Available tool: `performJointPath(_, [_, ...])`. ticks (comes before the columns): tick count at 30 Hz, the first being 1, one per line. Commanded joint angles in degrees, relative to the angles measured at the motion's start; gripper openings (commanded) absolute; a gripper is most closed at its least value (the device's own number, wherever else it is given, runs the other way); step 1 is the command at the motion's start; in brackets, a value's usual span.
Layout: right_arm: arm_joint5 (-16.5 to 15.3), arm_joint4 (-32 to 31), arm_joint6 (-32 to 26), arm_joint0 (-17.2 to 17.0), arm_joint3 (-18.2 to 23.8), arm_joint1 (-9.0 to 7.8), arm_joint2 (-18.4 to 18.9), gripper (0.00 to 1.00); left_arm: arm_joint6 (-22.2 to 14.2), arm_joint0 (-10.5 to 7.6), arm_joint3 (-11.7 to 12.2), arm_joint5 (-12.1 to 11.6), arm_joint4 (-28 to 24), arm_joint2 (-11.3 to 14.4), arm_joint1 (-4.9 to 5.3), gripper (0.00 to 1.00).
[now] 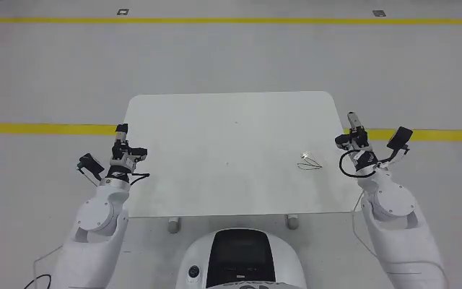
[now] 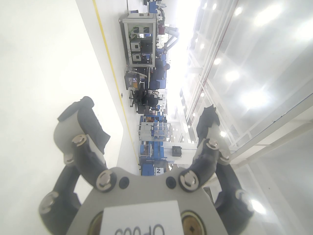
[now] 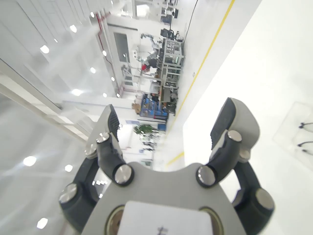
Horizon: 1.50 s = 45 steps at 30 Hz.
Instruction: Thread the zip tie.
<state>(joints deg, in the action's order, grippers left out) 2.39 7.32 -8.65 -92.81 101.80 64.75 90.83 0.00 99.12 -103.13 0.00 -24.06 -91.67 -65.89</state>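
**Top view.** The white table [image 1: 231, 130] stands before me. The zip tie [image 1: 310, 164] lies flat on it near the right edge, a thin dark loop with a small pale speck at its far end. Nothing touches it. Whether its tail has passed through its head is too small to tell.

**(a)** My left pincer [image 1: 121, 130] sits at the table's left edge, well apart from the zip tie.

**(b)** My right pincer [image 1: 352, 118] sits just off the table's right edge. It is near the zip tie but apart from it, and it is the nearer of the two.

A yellow line [image 1: 216, 20] runs across the floor beyond the table. A second one passes behind the table at the level of both pincers.

**Left wrist view.** My left pincer [image 2: 146, 108] is spread wide. Its two dark fingers [image 2: 85, 121] stand far apart with nothing between them. One finger is above the table's surface [image 2: 36, 50], and the other is out past the edge.

**Right wrist view.** My right pincer [image 3: 170, 106] is likewise spread wide and holds nothing. Its ribbed pads [image 3: 221, 118] face each other across an open gap. The table [image 3: 269, 50] lies to one side of it. A few thin dark strands show on the table at the picture's border, too small to make out.
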Motion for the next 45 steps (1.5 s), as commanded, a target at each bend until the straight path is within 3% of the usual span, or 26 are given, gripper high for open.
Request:
performJointPath(1, [0.1, -6.4, -2.3, 1.9, -0.5, -0.21, -1.0, 1.0, 0.0, 0.0, 0.0, 0.0, 0.0, 0.0, 0.0, 1.0])
performJointPath(5, [0.6, -11.5, -6.9, 5.3, -2.6, -0.35, -3.6, 1.0, 0.0, 0.0, 0.0, 0.0, 0.0, 0.0, 0.0, 1.0])
performJointPath(16, [0.6, -11.5, -6.9, 5.3, -2.6, -0.35, -3.6, 1.0, 0.0, 0.0, 0.0, 0.0, 0.0, 0.0, 0.0, 1.0])
performJointPath(22, [-2.0, -26.2, -16.5, 11.0, -4.5, -1.61, -3.6, 1.0, 0.0, 0.0, 0.0, 0.0, 0.0, 0.0, 0.0, 1.0])
performJointPath(26, [-2.7, -34.6, -24.3, 16.9, -8.3, -2.14, -6.1, 1.0, 0.0, 0.0, 0.0, 0.0, 0.0, 0.0, 0.0, 1.0])
performJointPath(30, [-4.1, -39.8, -27.4, 20.7, -11.6, -2.18, -9.1, 1.0, 0.0, 0.0, 0.0, 0.0, 0.0, 0.0, 0.0, 1.0])
performJointPath(43, [-4.1, -39.7, -27.4, 20.8, -11.8, -2.17, -9.2, 1.0, 0.0, 0.0, 0.0, 0.0, 0.0, 0.0, 0.0, 1.0])
performJointPath(45, [-6.1, -41.9, -27.7, 21.1, -10.8, -2.46, -8.6, 1.0, 0.0, 0.0, 0.0, 0.0, 0.0, 0.0, 0.0, 1.0])
